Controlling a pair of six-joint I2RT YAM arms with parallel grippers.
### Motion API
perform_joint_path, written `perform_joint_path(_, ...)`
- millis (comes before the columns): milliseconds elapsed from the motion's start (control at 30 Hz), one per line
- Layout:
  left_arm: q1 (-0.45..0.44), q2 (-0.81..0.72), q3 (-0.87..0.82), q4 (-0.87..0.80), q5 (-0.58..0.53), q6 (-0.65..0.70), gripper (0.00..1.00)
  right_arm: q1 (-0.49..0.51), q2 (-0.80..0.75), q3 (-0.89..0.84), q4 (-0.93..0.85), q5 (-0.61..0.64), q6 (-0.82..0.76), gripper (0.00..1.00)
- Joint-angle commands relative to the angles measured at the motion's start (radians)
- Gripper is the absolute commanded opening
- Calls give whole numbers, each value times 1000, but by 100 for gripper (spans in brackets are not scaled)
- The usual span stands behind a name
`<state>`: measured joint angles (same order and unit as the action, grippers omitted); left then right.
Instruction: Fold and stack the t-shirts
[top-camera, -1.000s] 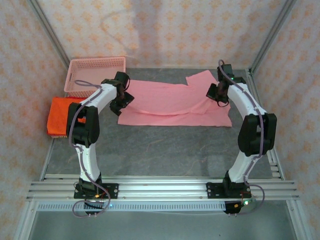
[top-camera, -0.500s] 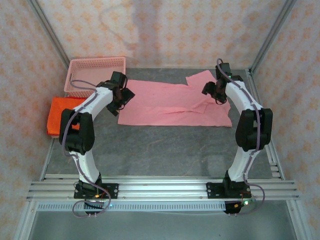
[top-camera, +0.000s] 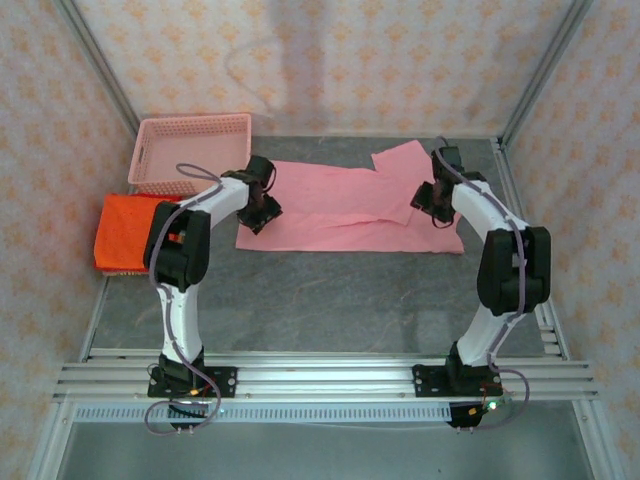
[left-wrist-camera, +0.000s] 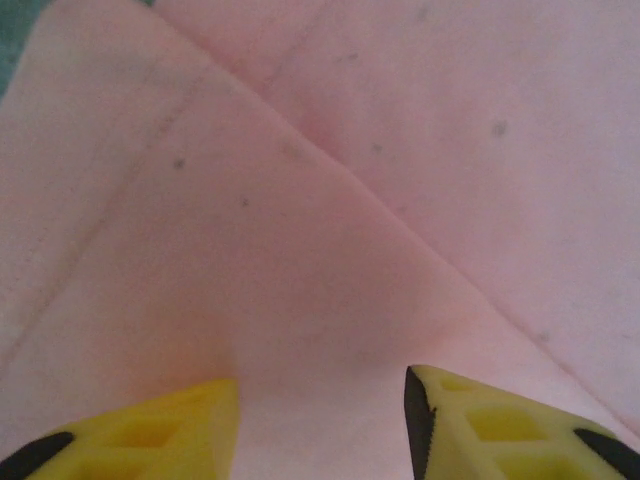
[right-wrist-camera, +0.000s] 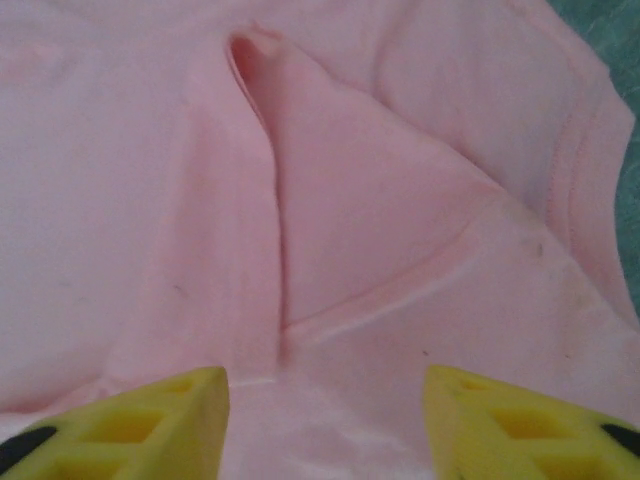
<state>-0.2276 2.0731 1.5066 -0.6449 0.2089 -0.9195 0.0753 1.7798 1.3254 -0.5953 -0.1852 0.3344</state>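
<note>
Pink t-shirt (top-camera: 345, 205), soft creased cloth

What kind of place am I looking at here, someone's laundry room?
Probably a robot test cell dressed as a home: aluminium framing boxes in a grey table, wallpaper-patterned panels serve as walls, and a pink t-shirt lies spread out.

counts from where i stand:
light pink t-shirt (top-camera: 340, 205): one.
orange-red t-shirts (top-camera: 122, 232): one folded pile, number of shirts in it not tellable.
pink mesh basket (top-camera: 190, 125): one.
table (top-camera: 320, 290): one.
robot arms: two, left arm (top-camera: 180, 250), right arm (top-camera: 510, 260).
grippers: two, left gripper (top-camera: 262, 210), right gripper (top-camera: 428, 200).
yellow fingers (left-wrist-camera: 150, 430): two per gripper, four in all.
</note>
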Motion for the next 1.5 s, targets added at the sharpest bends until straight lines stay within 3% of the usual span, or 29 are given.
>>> perform_joint_path(0, 5, 25, 25, -11, -15, 14, 41, -7, 53, -40, 29, -15, 37, 46)
perform_joint_path(333, 5, -75, -196, 19, -40, -12, 38, -6, 71, -192, 80, -70, 75, 42)
perform_joint_path(700, -9, -277, -556, 74, -45, -81, 40, -6, -150, -491, 103, -118, 158, 43)
perform_joint_path(900, -18, -327, -608, 71, -48, -93, 40, -6, -318, -598, 98, -128, 169, 56)
perform_joint_path(1000, -24, -341, -587, 55, -58, -87, 40, 7, -378, -590, 113, -156, 172, 63)
perform_joint_path(1100, -28, -354, -558, 31, -66, -79, 41, 72, -402, -537, 104, -103, 181, 64)
perform_joint_path(1167, -27, -363, -553, 27, -73, -79, 41, 108, -383, -508, 116, -97, 219, 62)
perform_joint_path(1333, -27, -372, -556, 22, -83, -76, 41, 142, -294, -465, 143, -106, 281, 46)
perform_joint_path(1467, -27, -379, -558, 22, -85, -70, 42, 143, -231, -453, 175, -156, 304, 43)
